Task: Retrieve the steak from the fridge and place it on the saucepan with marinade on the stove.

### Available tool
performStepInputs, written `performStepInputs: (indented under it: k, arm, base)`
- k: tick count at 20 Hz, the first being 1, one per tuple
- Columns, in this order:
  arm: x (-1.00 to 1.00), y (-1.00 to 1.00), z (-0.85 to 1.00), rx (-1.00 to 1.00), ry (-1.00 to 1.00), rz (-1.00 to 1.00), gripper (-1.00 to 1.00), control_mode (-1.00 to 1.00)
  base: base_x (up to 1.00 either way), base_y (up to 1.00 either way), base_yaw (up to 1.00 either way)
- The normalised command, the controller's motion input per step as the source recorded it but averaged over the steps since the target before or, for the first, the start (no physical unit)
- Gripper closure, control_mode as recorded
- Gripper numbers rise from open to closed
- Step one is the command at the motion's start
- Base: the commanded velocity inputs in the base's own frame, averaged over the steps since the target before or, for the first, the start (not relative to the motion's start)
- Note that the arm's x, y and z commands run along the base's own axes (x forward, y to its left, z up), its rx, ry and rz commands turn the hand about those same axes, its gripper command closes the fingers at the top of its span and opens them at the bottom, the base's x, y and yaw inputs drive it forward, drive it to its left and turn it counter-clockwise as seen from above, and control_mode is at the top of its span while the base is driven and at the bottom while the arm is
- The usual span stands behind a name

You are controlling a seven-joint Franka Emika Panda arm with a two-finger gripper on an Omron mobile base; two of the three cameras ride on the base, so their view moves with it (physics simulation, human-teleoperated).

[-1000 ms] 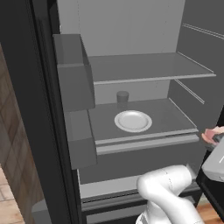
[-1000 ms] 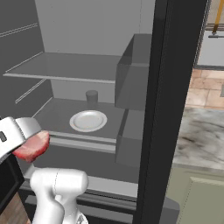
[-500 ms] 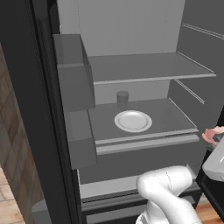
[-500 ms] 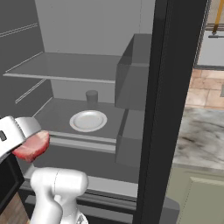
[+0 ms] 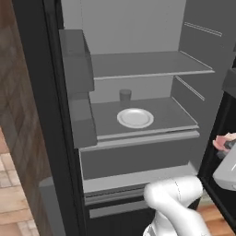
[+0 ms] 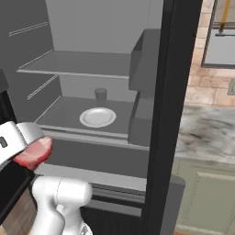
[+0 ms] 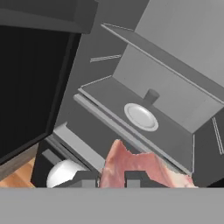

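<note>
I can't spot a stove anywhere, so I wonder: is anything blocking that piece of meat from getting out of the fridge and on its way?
Nothing visible does. The gripper is shut on the steak, which hangs outside the fridge, in front of its shelves. The white plate and a small grey cup sit behind it on the middle shelf.

A home kitchen: an open black fridge (image 6: 170, 92) with grey shelves holding a white plate (image 6: 97, 117), a marble-patterned counter (image 6: 206, 133) over pale green cabinets (image 6: 202, 193), tan wall tiles and wooden flooring (image 5: 14, 203)

one steak (image 6: 34, 153), one plate (image 5: 135, 117), one cup (image 5: 125, 96)
</note>
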Motion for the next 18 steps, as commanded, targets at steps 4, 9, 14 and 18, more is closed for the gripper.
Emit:
performStepInputs:
  k: [4,9,14,18]
  arm:
    - [0.00,0.00,0.00,0.00,0.00,0.00,1.00,1.00]
    - [0.00,0.00,0.00,0.00,0.00,0.00,1.00,1.00]
    - [0.00,0.00,0.00,0.00,0.00,0.00,1.00,1.00]
    - [0.00,0.00,0.00,0.00,0.00,0.00,1.00,1.00]
  base:
    - [-0.65,0.00,0.00]
    - [-0.67,0.00,0.00]
    - [-0.71,0.00,0.00]
    - [-0.69,0.00,0.00]
